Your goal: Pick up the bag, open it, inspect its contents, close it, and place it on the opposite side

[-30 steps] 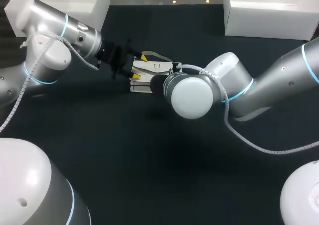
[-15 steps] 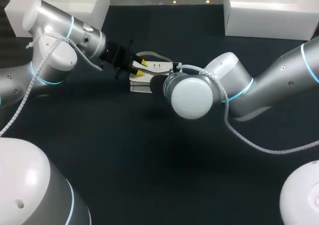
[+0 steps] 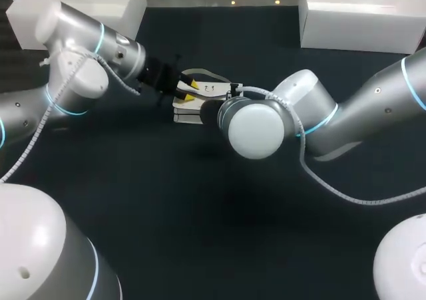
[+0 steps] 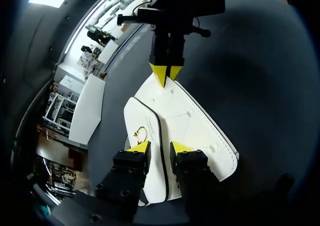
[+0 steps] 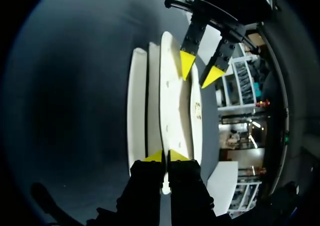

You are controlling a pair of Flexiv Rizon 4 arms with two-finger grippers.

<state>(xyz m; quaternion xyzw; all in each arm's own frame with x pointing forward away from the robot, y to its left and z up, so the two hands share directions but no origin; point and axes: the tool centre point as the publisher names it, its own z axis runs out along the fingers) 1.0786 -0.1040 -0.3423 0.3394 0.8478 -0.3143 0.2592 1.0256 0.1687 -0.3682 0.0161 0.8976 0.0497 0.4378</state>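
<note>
A white bag (image 3: 188,110) with dark edging and a pale strap is over the dark table between my two grippers. My left gripper (image 3: 189,91) comes in from the left, its yellow tips on either side of the bag's upper flap. In the left wrist view the left gripper (image 4: 161,148) is part open around the flap of the bag (image 4: 192,123) beside a small gold clasp (image 4: 140,134). My right gripper (image 4: 165,74) is shut on the far edge. In the right wrist view the right gripper (image 5: 165,157) clamps a thin panel of the bag (image 5: 172,103), with the left gripper (image 5: 200,70) opposite. The head view hides the right fingers behind the wrist.
A white box (image 3: 100,4) stands at the back left and another white box (image 3: 363,20) at the back right. The dark table surface (image 3: 200,233) spreads out in front of the arms.
My left gripper has narrowed around the bag's flap and its arm has shifted slightly right toward the bag. The right arm and the bag have kept still.
</note>
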